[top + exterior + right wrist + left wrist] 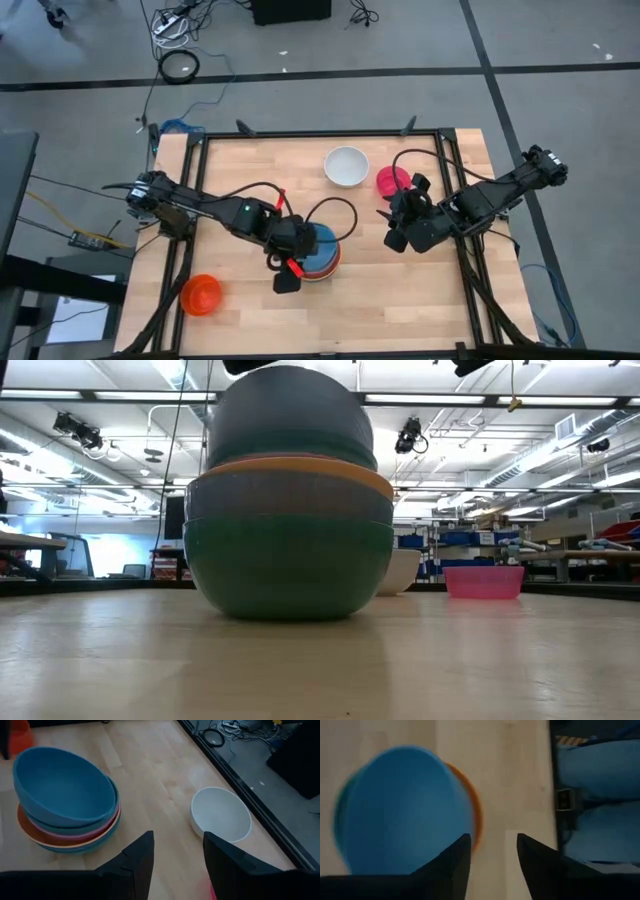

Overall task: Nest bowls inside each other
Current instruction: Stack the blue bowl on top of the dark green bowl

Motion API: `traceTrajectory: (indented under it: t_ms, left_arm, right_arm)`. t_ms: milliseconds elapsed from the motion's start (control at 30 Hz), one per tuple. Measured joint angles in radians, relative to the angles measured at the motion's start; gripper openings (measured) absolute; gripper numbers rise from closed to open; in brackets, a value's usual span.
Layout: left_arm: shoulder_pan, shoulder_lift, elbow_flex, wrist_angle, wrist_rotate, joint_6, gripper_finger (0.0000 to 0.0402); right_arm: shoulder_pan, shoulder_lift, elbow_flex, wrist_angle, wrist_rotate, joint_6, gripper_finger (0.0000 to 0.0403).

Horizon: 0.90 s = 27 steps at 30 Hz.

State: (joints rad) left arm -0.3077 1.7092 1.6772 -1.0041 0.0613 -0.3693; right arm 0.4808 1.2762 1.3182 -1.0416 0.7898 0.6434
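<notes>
A stack of nested bowls stands mid-table. Its top blue bowl sits tilted in the teal, pink and orange ones below; in the low view a green bowl carries the stack. My left gripper is open, just off the stack's near-left side, with only bare table between its fingers. A white bowl, a pink bowl and an orange bowl stand apart on their bases. My right gripper hovers open right of the stack.
A black frame rail runs round the wooden table. The white bowl lies just ahead of my right gripper, with the pink bowl beside it. Bare wood lies along the near side, right of the stack.
</notes>
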Motion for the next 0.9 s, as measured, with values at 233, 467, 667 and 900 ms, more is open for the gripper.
traceTrajectory:
  t_ms: [233,467,667,900]
  left_arm:
    - [-0.009,0.000,0.000,-0.012,-0.064,0.042,0.0203]
    - [-0.022,0.005,-0.003,0.012,-0.087,0.025,0.0203]
    - [-0.020,0.006,-0.075,0.039,-0.078,-0.002,0.0203]
    - [-0.022,0.006,-0.096,0.133,-0.038,-0.027,0.0203]
  right_arm:
    - [-0.014,-0.001,-0.014,0.013,0.009,0.000,0.0158]
    - [-0.057,0.000,-0.119,0.074,-0.033,0.009,0.0158]
    - [-0.067,0.000,-0.203,0.178,-0.061,-0.001,0.0158]
    - [-0.066,0.000,-0.210,0.195,-0.060,-0.006,0.0158]
